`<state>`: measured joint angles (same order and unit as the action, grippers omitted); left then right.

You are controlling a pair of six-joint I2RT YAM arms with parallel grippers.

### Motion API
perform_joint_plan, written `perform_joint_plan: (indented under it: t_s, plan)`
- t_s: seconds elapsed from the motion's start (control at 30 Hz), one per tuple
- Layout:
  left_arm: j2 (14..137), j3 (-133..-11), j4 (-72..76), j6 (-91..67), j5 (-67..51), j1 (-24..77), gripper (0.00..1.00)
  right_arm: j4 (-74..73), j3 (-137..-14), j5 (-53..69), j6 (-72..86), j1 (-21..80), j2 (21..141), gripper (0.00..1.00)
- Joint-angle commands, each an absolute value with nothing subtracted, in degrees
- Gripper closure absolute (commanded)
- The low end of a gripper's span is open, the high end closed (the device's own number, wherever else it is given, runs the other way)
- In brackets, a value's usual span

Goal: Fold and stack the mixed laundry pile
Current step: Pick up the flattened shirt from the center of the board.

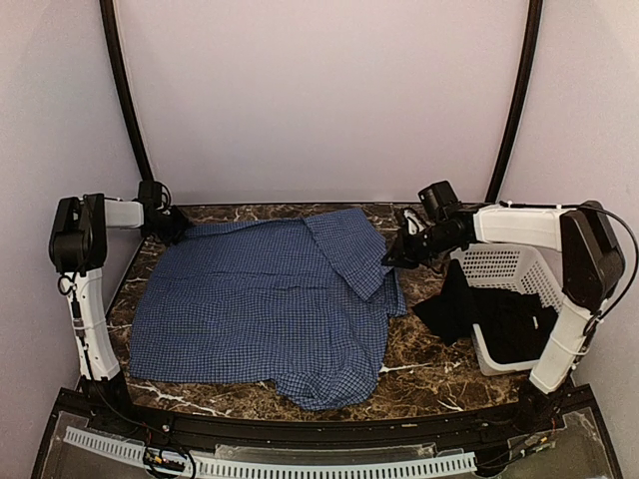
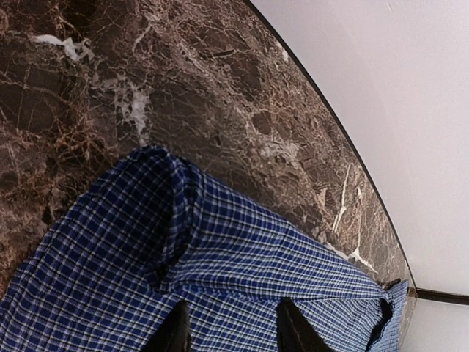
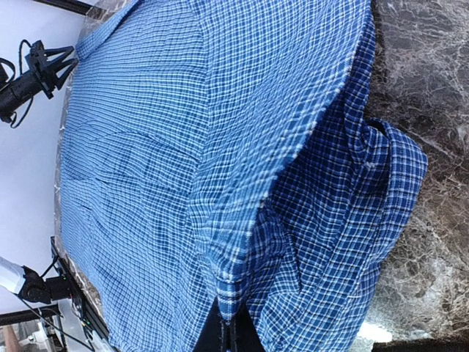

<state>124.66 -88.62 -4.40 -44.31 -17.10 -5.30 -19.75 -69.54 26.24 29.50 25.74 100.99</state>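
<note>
The blue-and-white check shirt (image 1: 260, 304) lies spread on the marble table, with its right part folded over towards the middle. My right gripper (image 1: 392, 256) is shut on the edge of that folded flap. In the right wrist view the cloth (image 3: 220, 147) is pinched between the shut fingers (image 3: 233, 331). My left gripper (image 1: 172, 226) is at the shirt's far left corner. In the left wrist view its fingers (image 2: 233, 334) stand apart over the check cloth (image 2: 146, 271). The black garment (image 1: 489, 314) lies in the basket and hangs over its left rim onto the table.
A white perforated basket (image 1: 509, 261) stands at the right edge of the table, beside the right arm. Bare marble (image 1: 439, 369) shows in front of the basket and along the far edge (image 2: 220, 88). Walls close off the back and sides.
</note>
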Motion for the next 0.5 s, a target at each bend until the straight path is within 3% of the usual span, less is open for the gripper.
perform_joint_plan:
  t_s: [0.0, 0.47]
  plan:
    - [124.0, -87.1, -4.3, -44.4, -16.2, -5.3, 0.63, -17.7, -71.7, 28.7, 30.7, 25.3, 97.9, 1.00]
    - [126.8, -90.4, -6.7, -43.4, -13.9, -5.4, 0.67, -15.9, -73.2, 31.2, 31.7, 25.2, 96.6, 1.00]
